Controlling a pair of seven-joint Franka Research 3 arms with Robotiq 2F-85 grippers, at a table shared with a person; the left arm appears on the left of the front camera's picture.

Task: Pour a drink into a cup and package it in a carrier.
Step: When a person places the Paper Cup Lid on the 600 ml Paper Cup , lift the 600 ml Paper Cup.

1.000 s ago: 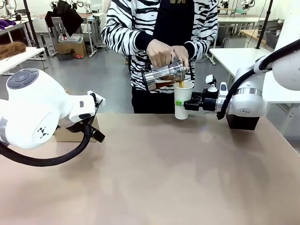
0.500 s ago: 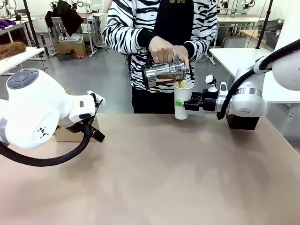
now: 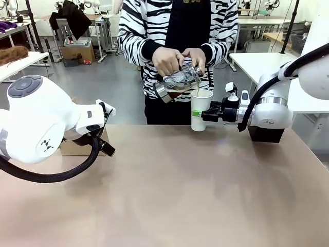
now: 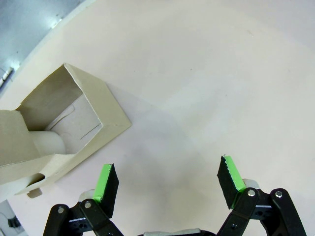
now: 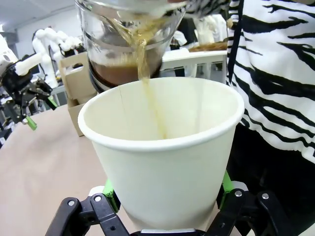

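Right gripper: reaches in level from the right of the white paper cup, and its green-padded fingers are clamped on the cup's lower wall, one on each side. The right wrist view confirms this, with the pads pressed against both flanks of the cup. The cup is upright and open-topped. Whether its base touches the table cannot be told.

Glass jug: just above and left of the cup, tilted with its spout over the cup's rim. Both of the person's hands grip it from above. A thin stream of the drink falls from the jug onto the cup's inner wall. More dark reddish-brown liquid sits in the jug's lower part.

Left gripper: well to the left of the cup, fingers spread wide with nothing between them, over bare table surface.

Carrier: brown cardboard, resting on the table far left of the cup and just beside the left gripper. One pocket shows open. In the front view the carrier is partly hidden behind the left arm.
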